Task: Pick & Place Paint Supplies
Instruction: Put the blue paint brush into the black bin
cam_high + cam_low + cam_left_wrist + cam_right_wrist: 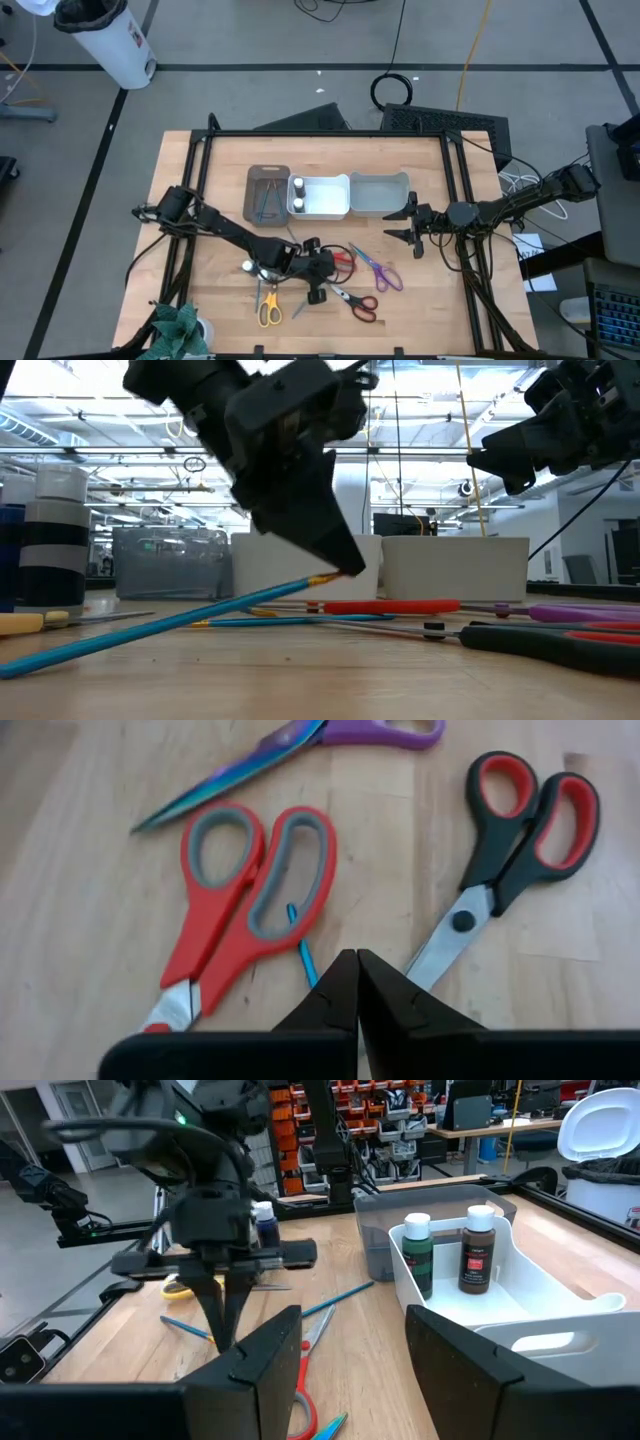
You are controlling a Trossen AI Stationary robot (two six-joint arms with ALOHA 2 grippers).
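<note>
My left gripper [321,277] is shut on a thin teal brush [170,622], low over the table's middle between the red scissors [250,890] and the black-and-red scissors [522,818]. Purple scissors [300,740] lie beyond them. Yellow scissors [268,306] and a white-capped bottle [247,266] sit near the front left. A second teal brush [290,622] lies flat on the table. Two bottles [418,1250] [478,1245] stand in the white bin [320,197]. My right gripper [408,226] is open and empty above the table near the grey bin [378,193]. My left gripper pinches the teal brush near its gold ferrule end [322,579] between its two shut fingertips [345,563], coming from above and pointing down. That end is raised off the table. The brush slants down, and its other end [20,666] rests on the wood.
A brown bin [268,192] with thin items stands left of the white bin at the back. A dark frame [320,133] borders the table's far side. A plant [180,330] sits at the front left corner. Bare wood lies at the table's left [215,260].
</note>
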